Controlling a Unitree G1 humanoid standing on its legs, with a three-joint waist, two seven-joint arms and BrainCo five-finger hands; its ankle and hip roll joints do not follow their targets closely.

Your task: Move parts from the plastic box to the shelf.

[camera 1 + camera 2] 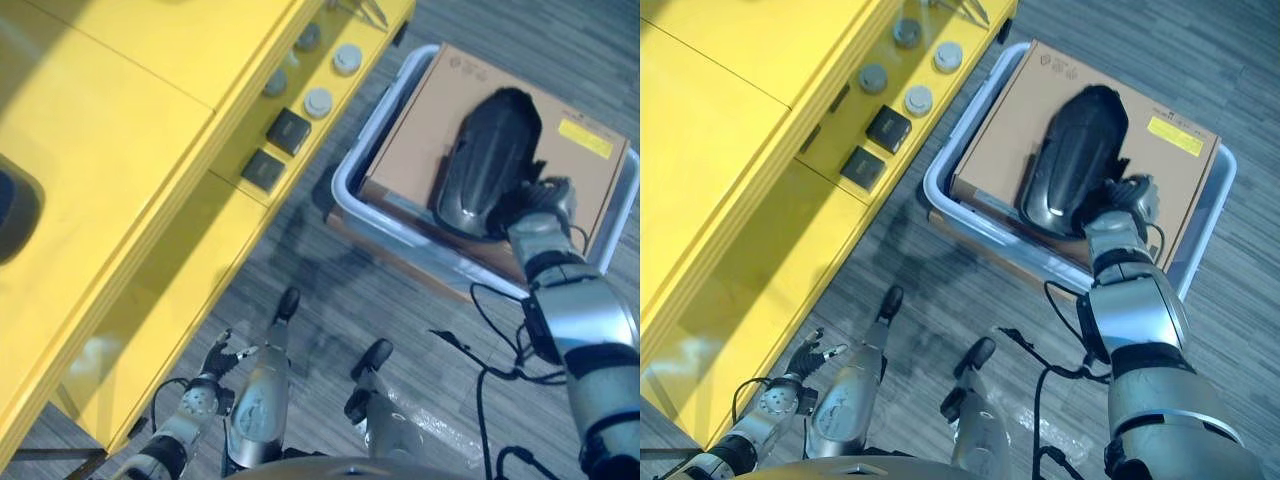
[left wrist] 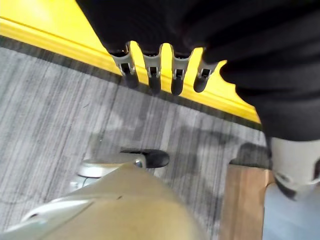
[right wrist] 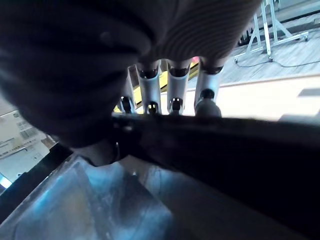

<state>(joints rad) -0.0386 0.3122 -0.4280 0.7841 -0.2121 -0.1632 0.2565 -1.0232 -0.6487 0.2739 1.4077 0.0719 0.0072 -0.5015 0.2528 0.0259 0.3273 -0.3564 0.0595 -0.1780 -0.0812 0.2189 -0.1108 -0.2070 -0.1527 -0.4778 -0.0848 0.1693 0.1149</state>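
Note:
A long black curved part [image 1: 490,160] lies on a brown cardboard box [image 1: 450,90] inside the pale plastic box [image 1: 345,190] on the floor. My right hand [image 1: 540,205] is at the part's near end, fingers curled over its edge. In the right wrist view the fingers [image 3: 150,85] reach over the dark part [image 3: 225,150] with their tips at its rim. The yellow shelf [image 1: 150,100] stands to the left. Low beside the shelf's bottom edge hangs my left hand [image 1: 215,360], its fingers [image 2: 150,75] relaxed and holding nothing.
On the shelf's lower level lie two black square blocks [image 1: 289,131] [image 1: 263,170] and several grey round discs [image 1: 318,102]. Grey striped carpet runs between the shelf and the plastic box.

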